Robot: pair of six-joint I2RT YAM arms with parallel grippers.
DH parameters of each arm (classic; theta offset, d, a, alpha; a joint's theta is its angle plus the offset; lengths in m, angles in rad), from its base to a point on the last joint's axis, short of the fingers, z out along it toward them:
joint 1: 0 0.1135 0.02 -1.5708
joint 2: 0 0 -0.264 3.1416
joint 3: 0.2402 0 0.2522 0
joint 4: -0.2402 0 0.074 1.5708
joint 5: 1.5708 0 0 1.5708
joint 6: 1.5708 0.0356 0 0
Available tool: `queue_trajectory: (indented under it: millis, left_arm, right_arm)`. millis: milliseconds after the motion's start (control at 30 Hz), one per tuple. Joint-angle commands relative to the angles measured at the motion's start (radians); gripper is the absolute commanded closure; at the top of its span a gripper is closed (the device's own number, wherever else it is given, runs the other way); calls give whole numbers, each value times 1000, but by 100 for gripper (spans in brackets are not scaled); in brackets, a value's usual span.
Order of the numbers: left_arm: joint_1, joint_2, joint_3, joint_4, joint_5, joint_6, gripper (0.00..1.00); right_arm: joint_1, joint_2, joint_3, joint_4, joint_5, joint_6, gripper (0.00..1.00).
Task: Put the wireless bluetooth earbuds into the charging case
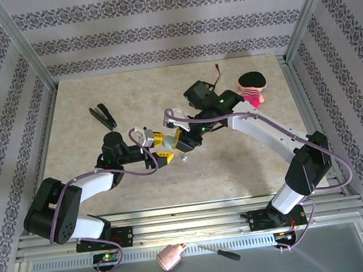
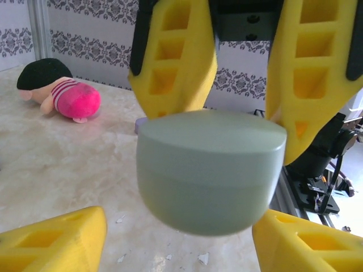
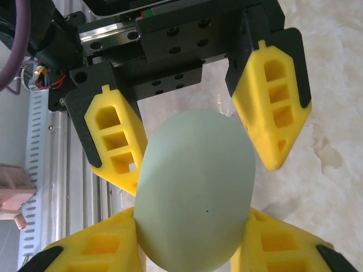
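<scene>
The mint-green charging case hangs above the middle of the table, closed and smooth. My right gripper is shut on it, both yellow pads pressed against the sides of the case. My left gripper meets it from the opposite side. Its yellow fingers straddle the case, with a gap showing on the left side, so it stands open around the shell. The right gripper grips the case from above in the left wrist view. The earbuds are hidden from me.
A plush doll with black hair and a pink body lies at the back right. A black tool lies at the back left. A pink object and a screwdriver rest beyond the front rail. Small white flecks dot the tabletop.
</scene>
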Motion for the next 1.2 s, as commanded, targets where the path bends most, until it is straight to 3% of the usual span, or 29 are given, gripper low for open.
queue_trajectory:
  millis: [0,167,633,1033,1167]
  left_arm:
    - [-17,-17,8,55,55,-7,34]
    - [-19,-16,12,52,65,-9,43]
    - [-20,-13,22,48,71,-25,54]
    - [-21,-1,25,78,85,-50,51]
    - [-21,2,24,84,87,-55,45]
  right_arm:
    - [13,31,50,-68,-39,-59,83]
    - [15,56,74,-108,-45,-86,83]
    - [18,98,111,-140,-34,-112,83]
    - [18,119,129,-147,-30,-121,83]
    - [20,120,129,-145,-29,-124,83]
